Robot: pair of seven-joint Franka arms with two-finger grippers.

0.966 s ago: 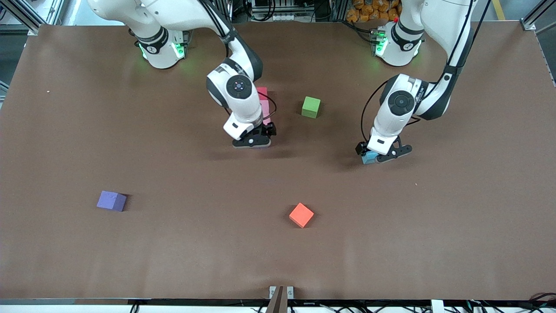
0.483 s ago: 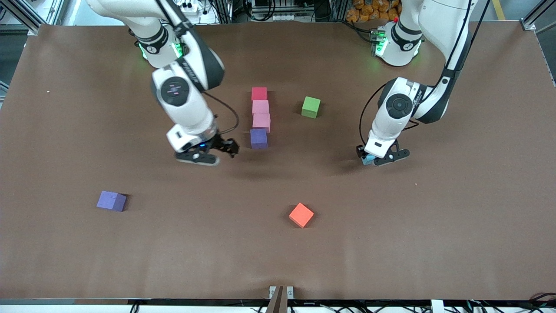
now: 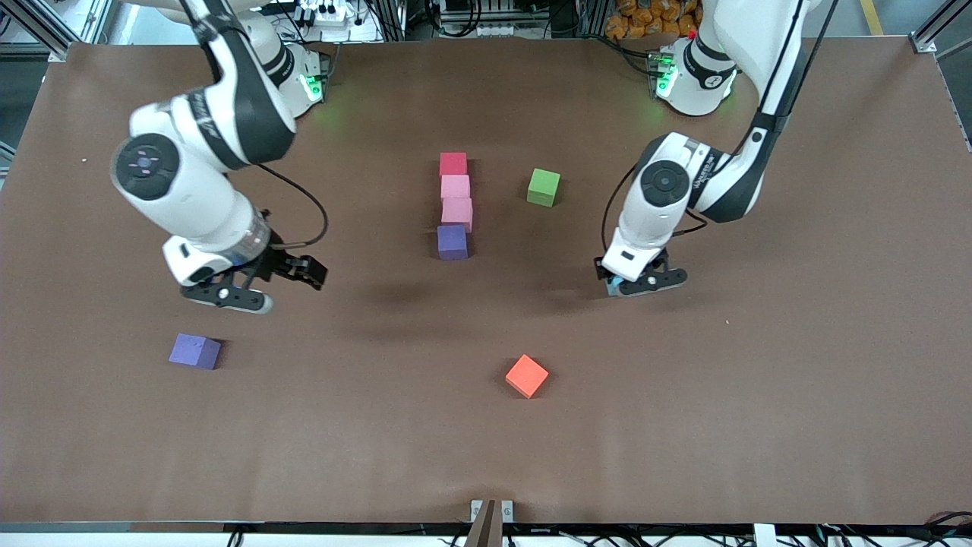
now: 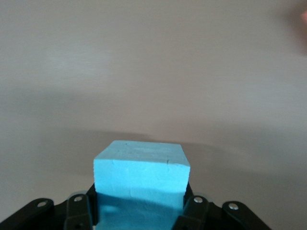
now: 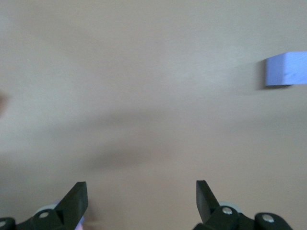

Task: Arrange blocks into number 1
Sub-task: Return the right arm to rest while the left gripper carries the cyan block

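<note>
I have the left end effector (image 3: 636,284) pinching the light blue block (image 4: 140,179) low over the tabletop (image 3: 759,380), to extend the red (image 3: 453,163), pink (image 3: 456,186), pink (image 3: 457,213), purple (image 3: 452,241) column, while the right end effector (image 3: 258,285) hangs spread near the spare purple block (image 3: 195,352).

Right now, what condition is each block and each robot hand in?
Left end effector: shut on the light blue block, above the table.
Right end effector: open, empty, over bare table near the loose purple block.
Red block, two pink blocks, purple block: lined up in a column.
Green cube: loose beside the column.
Orange cube: loose, turned askew.
</note>
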